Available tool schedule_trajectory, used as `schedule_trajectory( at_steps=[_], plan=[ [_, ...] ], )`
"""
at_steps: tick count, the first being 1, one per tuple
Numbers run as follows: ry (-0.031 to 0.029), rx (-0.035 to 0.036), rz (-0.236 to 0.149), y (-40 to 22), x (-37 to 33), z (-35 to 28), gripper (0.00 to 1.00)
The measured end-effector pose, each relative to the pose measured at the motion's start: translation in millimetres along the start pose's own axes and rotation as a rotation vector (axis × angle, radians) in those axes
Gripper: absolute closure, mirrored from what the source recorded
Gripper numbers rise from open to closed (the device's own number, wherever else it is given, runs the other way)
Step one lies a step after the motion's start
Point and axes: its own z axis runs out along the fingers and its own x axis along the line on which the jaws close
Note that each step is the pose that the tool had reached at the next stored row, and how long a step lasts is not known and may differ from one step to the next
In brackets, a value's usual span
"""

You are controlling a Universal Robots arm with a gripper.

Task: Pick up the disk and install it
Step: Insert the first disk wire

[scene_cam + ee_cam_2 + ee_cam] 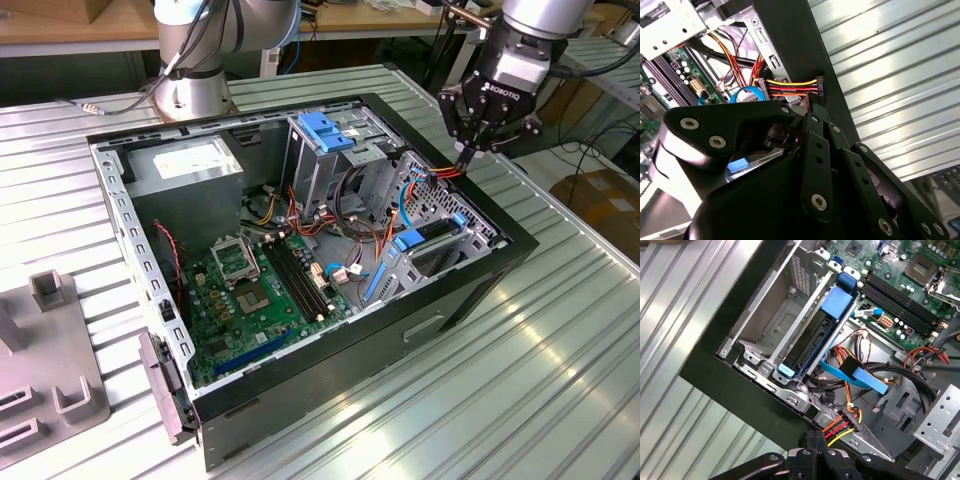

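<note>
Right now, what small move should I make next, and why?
Probably open the gripper and let go of the power connector: the gripper appears shut on it, and the disk already sits in its drive bay with the connector unplugged.

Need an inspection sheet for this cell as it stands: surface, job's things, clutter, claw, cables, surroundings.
Surface: ribbed metal table, with the open computer case lying on it.
Job's things: disk with its blue carrier sits in the drive bay at the case's edge and looks seated.
Clutter: grey fixture block on the table at the exterior view's left.
Grippers: claw hangs over the case's corner by the bay, shut on the power connector.
Cables: red, orange and yellow wires run from that connector. The blue flat cable lies loose beside the bay.
Surroundings: arm base, wooden bench behind it, cardboard box at the exterior view's right.
</note>
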Motion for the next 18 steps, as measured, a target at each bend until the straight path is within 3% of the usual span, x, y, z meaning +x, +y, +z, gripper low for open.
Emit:
schedule_trajectory(
  at_steps=[3, 6, 8, 9, 11, 12, 13, 18],
  plan=[
    [-0.0005, 0.0037, -0.066, -3.1, 2.2, 0.2, 0.9],
    [-0.0005, 0.0049, -0.088, -5.5, 3.8, 0.3, 0.89],
    [-0.0007, 0.0059, -0.106, -7.3, 4.6, 0.4, 0.84],
    [-0.0007, 0.0063, -0.115, -7.8, 4.9, 0.3, 0.76],
    [-0.0009, 0.008, -0.144, -8.8, 5.5, 0.5, 0.75],
    [-0.001, 0.0092, -0.166, -8.9, 5.5, 0.6, 0.75],
    [-0.0012, 0.0109, -0.196, -9.0, 5.6, 0.8, 0.69],
    [-0.0017, 0.0161, -0.293, -8.6, 5.3, 1.9, 0.69]
  ],
)
